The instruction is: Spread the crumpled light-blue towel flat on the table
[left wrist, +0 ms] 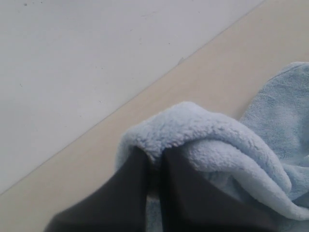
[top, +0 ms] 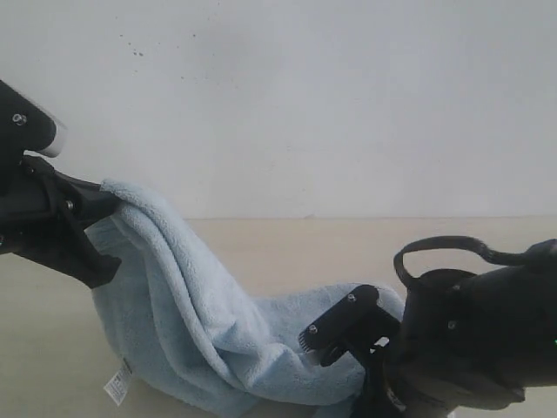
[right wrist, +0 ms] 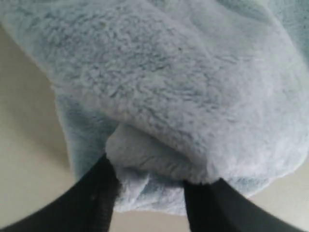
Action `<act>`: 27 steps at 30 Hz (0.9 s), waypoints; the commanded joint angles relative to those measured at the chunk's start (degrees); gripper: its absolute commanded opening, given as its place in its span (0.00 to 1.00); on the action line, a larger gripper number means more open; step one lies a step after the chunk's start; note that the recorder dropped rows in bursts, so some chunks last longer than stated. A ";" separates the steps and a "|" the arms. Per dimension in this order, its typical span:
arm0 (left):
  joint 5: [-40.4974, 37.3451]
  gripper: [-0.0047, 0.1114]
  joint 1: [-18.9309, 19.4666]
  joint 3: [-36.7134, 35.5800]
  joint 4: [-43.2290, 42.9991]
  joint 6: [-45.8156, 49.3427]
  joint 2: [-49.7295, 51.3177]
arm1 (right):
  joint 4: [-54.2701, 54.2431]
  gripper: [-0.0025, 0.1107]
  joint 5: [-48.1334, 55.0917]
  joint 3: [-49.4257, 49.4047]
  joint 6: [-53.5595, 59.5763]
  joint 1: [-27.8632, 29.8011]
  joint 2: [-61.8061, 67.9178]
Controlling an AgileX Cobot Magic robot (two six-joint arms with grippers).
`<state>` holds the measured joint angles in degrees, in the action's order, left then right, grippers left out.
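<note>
The light-blue towel (top: 200, 331) hangs from my left gripper (top: 106, 207), which holds one edge up above the table (top: 287, 248); the rest slopes down to the right and bunches on the surface. In the left wrist view the left gripper (left wrist: 154, 158) is shut on a fluffy fold of the towel (left wrist: 217, 140). My right gripper (top: 329, 338) sits low at the towel's right end. Its dark fingers (right wrist: 96, 193) stand wide apart, the right gripper (right wrist: 149, 178) open with a thick fold of towel (right wrist: 169, 82) lying between and over them. A white care label (top: 117, 384) hangs at the lower left corner.
A white wall (top: 305, 96) rises right behind the table's far edge. Bare beige table (right wrist: 24, 159) shows beside the towel and behind it. The right arm's black body and cable loop (top: 470, 322) fill the lower right.
</note>
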<state>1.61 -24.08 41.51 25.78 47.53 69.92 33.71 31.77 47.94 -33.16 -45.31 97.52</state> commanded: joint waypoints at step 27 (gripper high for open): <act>-3.51 0.07 0.16 -0.84 0.07 2.24 6.38 | 2.31 0.45 -8.39 0.03 18.12 21.37 -12.70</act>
<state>-2.66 -24.08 40.86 25.78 49.92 74.87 35.38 25.78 47.94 -14.05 -26.20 82.19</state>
